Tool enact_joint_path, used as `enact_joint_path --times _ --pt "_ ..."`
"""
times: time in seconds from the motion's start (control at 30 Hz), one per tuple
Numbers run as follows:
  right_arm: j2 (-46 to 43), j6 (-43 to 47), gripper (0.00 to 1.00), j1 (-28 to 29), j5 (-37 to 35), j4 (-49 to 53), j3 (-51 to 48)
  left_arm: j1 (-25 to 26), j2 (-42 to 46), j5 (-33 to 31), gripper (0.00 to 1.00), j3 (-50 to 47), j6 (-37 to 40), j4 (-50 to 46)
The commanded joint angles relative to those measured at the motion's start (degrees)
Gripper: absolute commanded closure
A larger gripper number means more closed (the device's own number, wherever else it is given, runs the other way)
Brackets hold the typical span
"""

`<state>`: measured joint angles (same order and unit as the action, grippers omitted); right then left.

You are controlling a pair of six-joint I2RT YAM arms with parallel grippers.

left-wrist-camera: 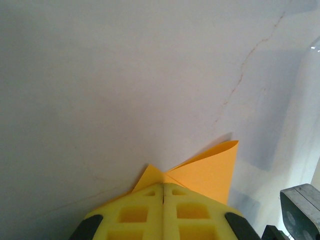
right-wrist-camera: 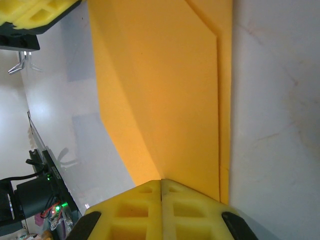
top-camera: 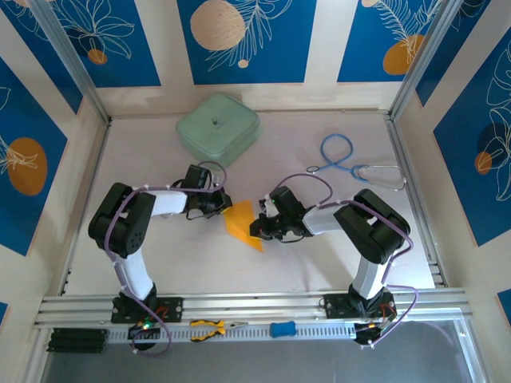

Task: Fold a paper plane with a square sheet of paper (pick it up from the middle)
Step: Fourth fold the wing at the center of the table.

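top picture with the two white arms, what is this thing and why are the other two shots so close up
That's a robot: a left arm and right arm bolted at the near edge of a table, filmed from above. The other two pictures come from cameras on each wrist, looking past the yellow fingers. The left gripper and right gripper are both pinched shut on a partly folded orange paper between them. A mint-green case lies further back.

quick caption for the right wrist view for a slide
Right gripper shut on the partly folded orange-yellow paper, its creases running lengthwise over the white table, left gripper at top left.
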<state>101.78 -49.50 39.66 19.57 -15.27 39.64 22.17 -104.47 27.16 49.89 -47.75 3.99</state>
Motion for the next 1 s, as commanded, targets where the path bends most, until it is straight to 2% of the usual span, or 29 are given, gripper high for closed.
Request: enact_joint_path --times 0.0,0.47,0.77,0.87,0.97 --pt "2.2 1.5 0.97 0.0 -1.0 11.5 -3.2 -2.6 -2.2 -9.2 1.0 1.2 1.4 -4.3" --pt "2.2 2.3 0.97 -0.2 -0.4 11.9 -2.8 -3.1 0.6 -11.5 1.0 4.5 2.5 -9.1" --pt "2.6 2.7 0.97 -0.3 -0.4 12.9 -1.4 -1.7 10.2 -12.7 1.0 2.2 4.4 -10.9" --pt "2.5 2.7 0.97 -0.4 -0.6 13.1 -1.1 0.2 13.1 -10.3 1.0 0.6 5.1 -9.0" --pt "2.6 2.6 0.97 -0.4 -0.8 13.2 -1.0 3.4 12.7 -5.0 1.0 -0.6 4.9 -5.7"
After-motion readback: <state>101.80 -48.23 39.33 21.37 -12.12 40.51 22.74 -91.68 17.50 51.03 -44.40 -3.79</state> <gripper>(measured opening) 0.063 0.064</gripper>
